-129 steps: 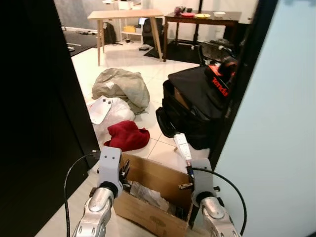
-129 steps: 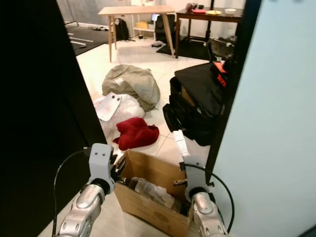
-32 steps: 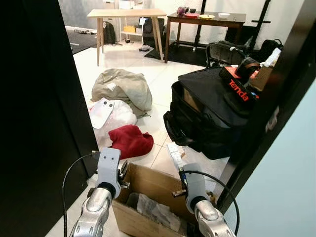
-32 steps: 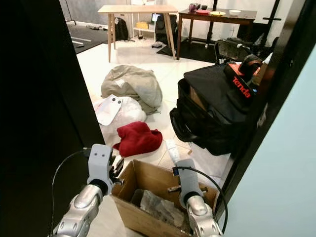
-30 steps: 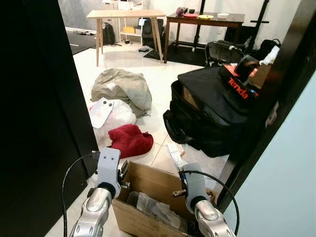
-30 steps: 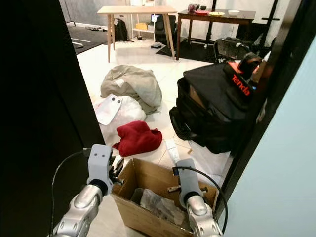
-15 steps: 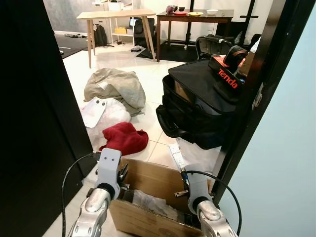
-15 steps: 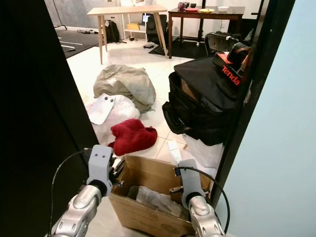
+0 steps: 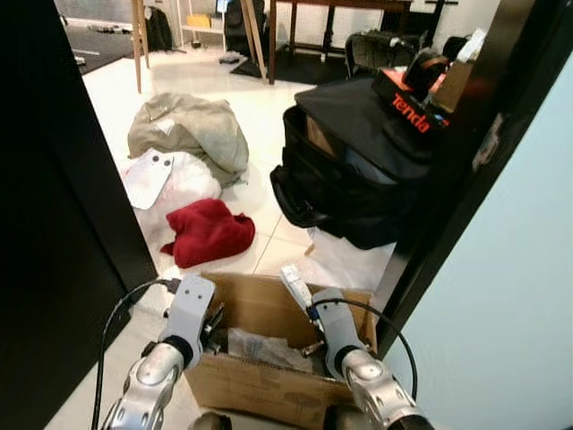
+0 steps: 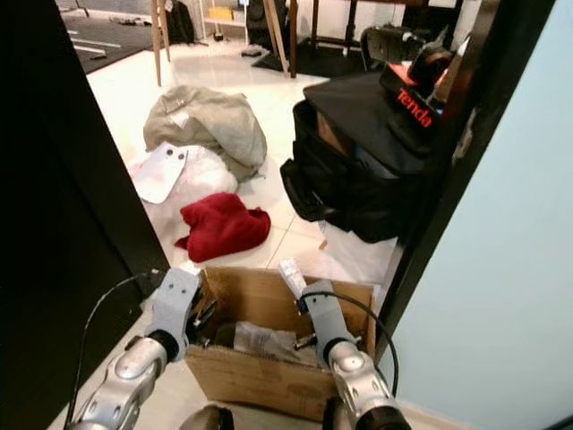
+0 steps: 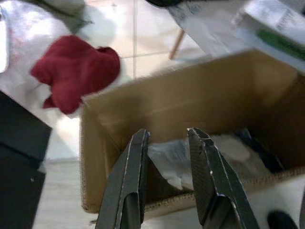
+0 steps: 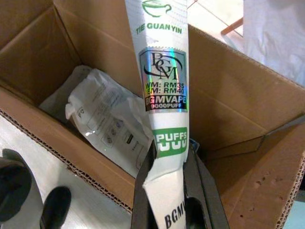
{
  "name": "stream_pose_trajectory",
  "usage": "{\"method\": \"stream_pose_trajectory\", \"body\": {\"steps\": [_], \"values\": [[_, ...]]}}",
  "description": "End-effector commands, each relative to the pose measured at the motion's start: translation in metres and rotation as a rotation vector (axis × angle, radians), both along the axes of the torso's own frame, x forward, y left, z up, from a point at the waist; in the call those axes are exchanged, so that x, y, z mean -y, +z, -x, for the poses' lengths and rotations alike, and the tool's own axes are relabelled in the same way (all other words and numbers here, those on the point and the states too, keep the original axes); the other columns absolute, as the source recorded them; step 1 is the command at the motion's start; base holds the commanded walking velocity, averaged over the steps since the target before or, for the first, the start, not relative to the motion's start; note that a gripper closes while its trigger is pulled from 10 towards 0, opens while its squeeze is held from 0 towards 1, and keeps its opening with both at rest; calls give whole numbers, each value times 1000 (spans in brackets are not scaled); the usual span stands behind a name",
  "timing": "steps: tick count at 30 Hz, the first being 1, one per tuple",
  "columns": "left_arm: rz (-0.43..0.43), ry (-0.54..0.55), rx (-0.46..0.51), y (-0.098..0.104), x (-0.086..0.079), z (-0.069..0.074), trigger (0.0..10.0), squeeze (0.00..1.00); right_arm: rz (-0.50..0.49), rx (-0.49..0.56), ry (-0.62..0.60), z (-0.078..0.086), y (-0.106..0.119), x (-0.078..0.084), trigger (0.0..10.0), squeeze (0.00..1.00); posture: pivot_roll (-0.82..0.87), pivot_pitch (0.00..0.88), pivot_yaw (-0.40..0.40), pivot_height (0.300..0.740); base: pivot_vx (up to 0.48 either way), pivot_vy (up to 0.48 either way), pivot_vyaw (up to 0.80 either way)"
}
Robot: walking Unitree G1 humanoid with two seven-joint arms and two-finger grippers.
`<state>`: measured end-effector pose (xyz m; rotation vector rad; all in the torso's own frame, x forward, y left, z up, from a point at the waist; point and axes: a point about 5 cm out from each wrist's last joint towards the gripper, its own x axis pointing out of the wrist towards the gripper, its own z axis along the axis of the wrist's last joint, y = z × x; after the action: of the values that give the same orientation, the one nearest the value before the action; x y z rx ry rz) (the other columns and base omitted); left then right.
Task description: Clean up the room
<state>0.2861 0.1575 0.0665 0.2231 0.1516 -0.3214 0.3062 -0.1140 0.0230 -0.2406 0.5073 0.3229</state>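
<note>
An open cardboard box [image 9: 260, 385] stands on the tiled floor right below me, with crumpled clear wrapping [image 12: 105, 119] inside. My right gripper [image 12: 169, 160] is shut on a long white vape pack [image 12: 162, 90], which it holds upright over the box's right half [image 9: 294, 287]. At the box's left wall my left gripper [image 11: 168, 134] is open, its fingers [image 11: 131, 186] empty above the rim. A red cloth [image 9: 206, 231] lies on the floor just beyond the box.
A large black bag [image 9: 358, 170] stands ahead on the right, with white paper [image 9: 345, 260] at its foot. A beige heap [image 9: 188, 130] and a white plastic bag [image 9: 170, 179] lie further back. A dark panel [image 9: 54, 197] closes the left; a black door frame [image 9: 457, 197] is on the right.
The view has tipped down and drawn closer to the box. Both grippers stay at the box, and the right one still holds the white pack.
</note>
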Motion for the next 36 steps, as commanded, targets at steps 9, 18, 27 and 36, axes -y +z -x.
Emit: {"method": "stream_pose_trajectory", "body": {"steps": [9, 18, 27, 36], "values": [[-147, -253, 23, 7, -8, 2, 10000, 0, 62, -82, 168, -13, 7, -6, 10000, 0, -9, 258, -77, 617, 0, 0, 0], [-171, -387, 36, 15, -5, 2, 10000, 0, 159, -72, 162, -22, 10, 2, 10000, 0, -9, 258, -78, 617, 0, 0, 0], [-166, -537, 22, 15, 0, 16, 10000, 0, 227, -54, 130, -28, 14, 11, 10000, 0, -5, 257, -76, 617, 0, 0, 0], [-196, -643, -13, 12, 1, 28, 10000, 0, 285, -27, 161, -29, 14, 15, 10000, 0, 4, 252, -78, 617, 0, 0, 0]]}}
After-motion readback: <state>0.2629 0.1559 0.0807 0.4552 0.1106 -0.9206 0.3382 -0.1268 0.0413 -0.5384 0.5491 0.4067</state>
